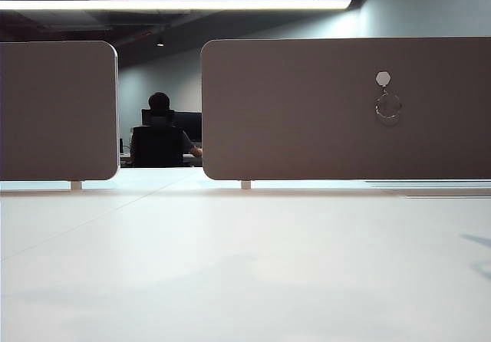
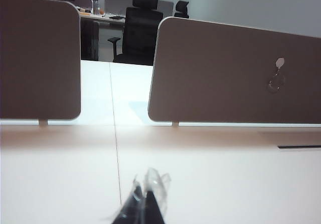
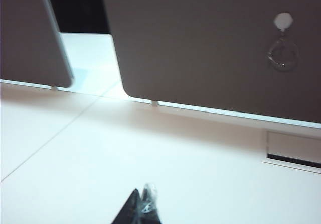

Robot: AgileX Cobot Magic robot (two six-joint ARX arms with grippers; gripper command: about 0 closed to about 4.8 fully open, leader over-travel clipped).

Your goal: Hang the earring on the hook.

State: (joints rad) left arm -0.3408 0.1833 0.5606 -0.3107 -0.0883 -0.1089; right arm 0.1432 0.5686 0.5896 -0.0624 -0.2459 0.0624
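Earring [image 1: 388, 106] is seen hanging on hook [image 1: 383, 78], well ahead of both grippers. Left gripper [image 2: 145, 196] and right gripper [image 3: 143, 204] are closed, nothing held. Hanging judged complete; only retreat is needed.

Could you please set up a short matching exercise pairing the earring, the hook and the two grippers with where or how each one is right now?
Things:
1. earring
2. hook
3. left gripper
4. right gripper

States:
A. pale hexagonal pad fixed on the brown panel
B. shut, empty, facing the gap between the panels
C. hanging just below the pad
D. shut, empty, facing the panel with the hoop

Pairs: 1-C, 2-A, 3-B, 4-D
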